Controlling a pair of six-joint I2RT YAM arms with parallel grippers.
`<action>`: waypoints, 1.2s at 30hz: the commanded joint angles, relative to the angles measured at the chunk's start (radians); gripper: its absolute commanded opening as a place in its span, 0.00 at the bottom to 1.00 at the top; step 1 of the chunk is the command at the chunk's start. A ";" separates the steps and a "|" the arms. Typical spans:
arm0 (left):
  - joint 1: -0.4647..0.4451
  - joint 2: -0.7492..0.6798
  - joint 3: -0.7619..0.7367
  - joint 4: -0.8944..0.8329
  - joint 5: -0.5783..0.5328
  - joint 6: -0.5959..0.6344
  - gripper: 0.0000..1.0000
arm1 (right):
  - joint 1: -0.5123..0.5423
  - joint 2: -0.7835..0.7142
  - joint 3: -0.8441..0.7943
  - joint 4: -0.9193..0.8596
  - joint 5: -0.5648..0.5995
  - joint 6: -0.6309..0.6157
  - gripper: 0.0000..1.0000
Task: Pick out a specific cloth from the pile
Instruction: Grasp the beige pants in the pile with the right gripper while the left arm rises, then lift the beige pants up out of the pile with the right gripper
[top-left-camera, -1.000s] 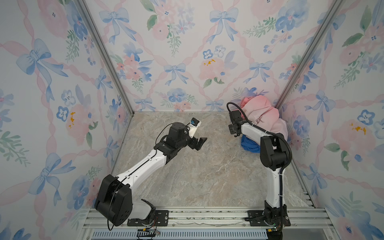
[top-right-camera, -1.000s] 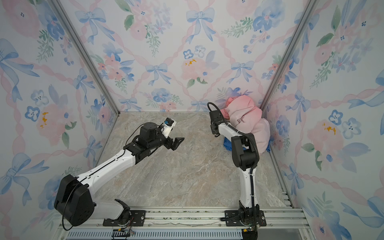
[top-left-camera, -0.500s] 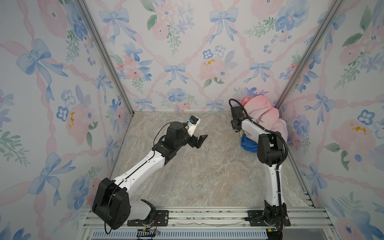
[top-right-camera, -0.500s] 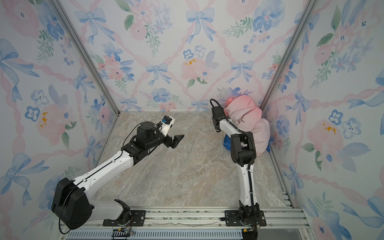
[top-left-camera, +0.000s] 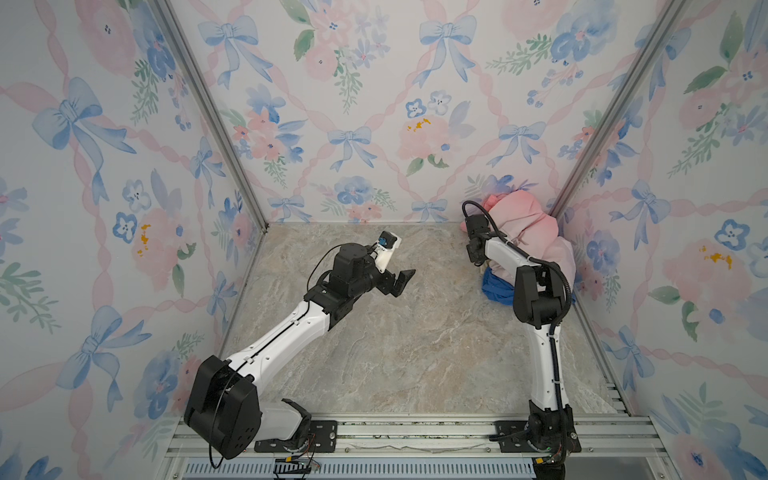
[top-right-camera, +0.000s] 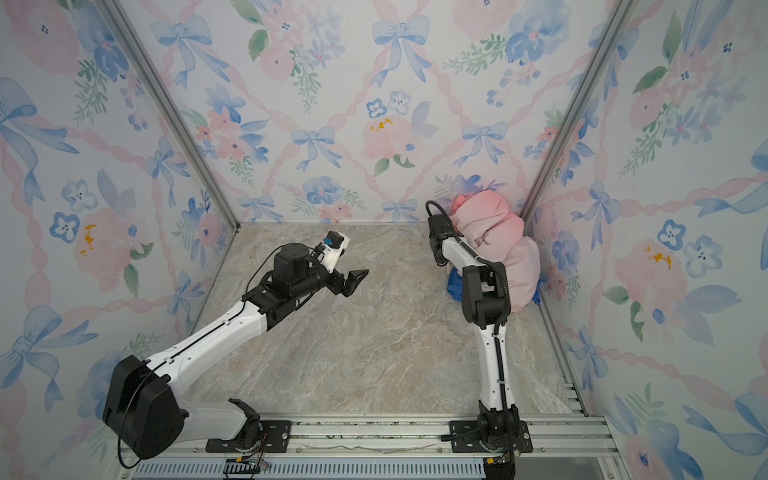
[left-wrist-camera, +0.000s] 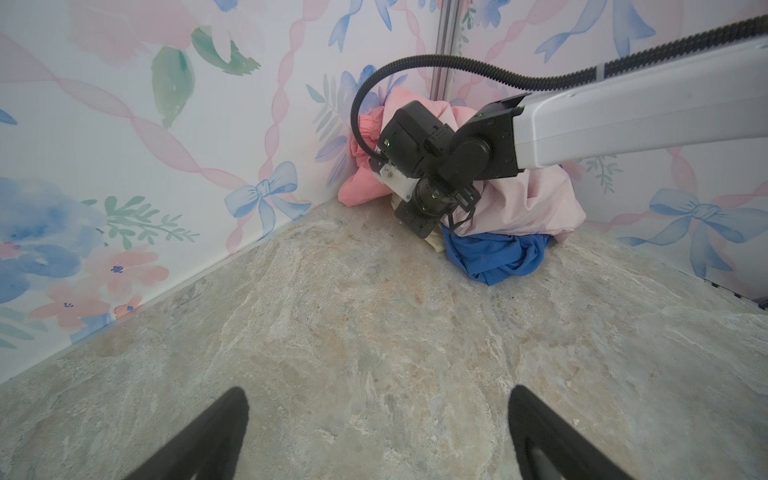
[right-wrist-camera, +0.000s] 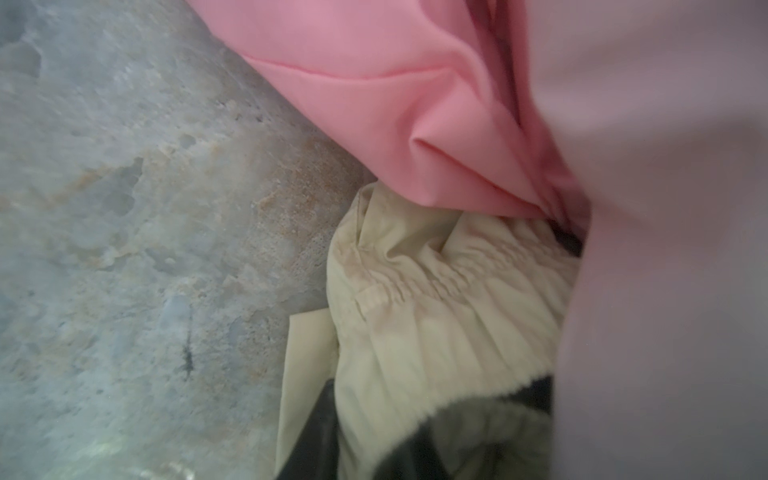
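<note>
In both top views: kept left pincer (top-left-camera: 400, 284) (top-right-camera: 353, 282) wide, unmoved since a second before, well apart from pile (top-left-camera: 536, 232). Pushed right pincer (top-left-camera: 478, 261) closer into pile's foot than before; could not tell its jaws there.

From left wrist: showed left jaws spread over table (left-wrist-camera: 374, 332); found right pincer (left-wrist-camera: 419, 227) low against pile, cloth (left-wrist-camera: 435, 246) touching its tip, blue rag (left-wrist-camera: 494, 257) just beside.

From right wrist: narrowed right pincer (right-wrist-camera: 399, 415) onto cloth (right-wrist-camera: 436, 316), cream gathers bunched between jaws, coral garment (right-wrist-camera: 374, 104) just past the tip.
</note>
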 joint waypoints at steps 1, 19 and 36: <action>0.008 0.010 0.001 0.019 0.016 -0.015 0.98 | -0.005 0.024 0.031 -0.062 0.004 -0.009 0.00; 0.030 0.000 0.006 0.023 0.035 -0.039 0.98 | 0.032 -0.235 0.808 0.068 -0.034 -0.235 0.00; 0.189 -0.147 -0.027 0.039 0.021 0.017 0.98 | 0.279 -0.443 0.446 0.613 -0.505 0.315 0.00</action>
